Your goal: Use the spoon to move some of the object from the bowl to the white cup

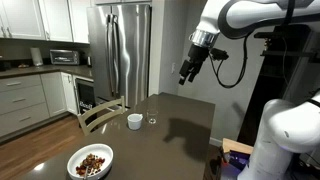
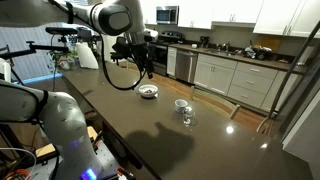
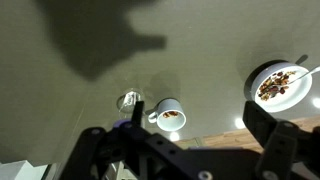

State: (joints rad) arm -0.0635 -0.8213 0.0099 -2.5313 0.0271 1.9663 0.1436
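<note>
The bowl (image 1: 106,153) stood at the near left of the surface (image 1: 180,120). It held the object (image 1: 92,163) and the spoon (image 3: 306,71), whose handle overhung the rim. Farther back, the white cup (image 1: 134,121), with some pieces inside, stood just beside a clear glass (image 1: 151,121). High above, the gripper (image 1: 186,75) hung empty, its fingers (image 3: 280,140) spread wide.

Risks: a misaligned grasp on the thin handle could flip the spoon and scatter pieces. Tipping over the small cup could spill pieces or topple the glass.

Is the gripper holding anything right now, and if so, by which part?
Nothing is held. The gripper hangs open and empty in the air; the spoon lies in the bowl.
</note>
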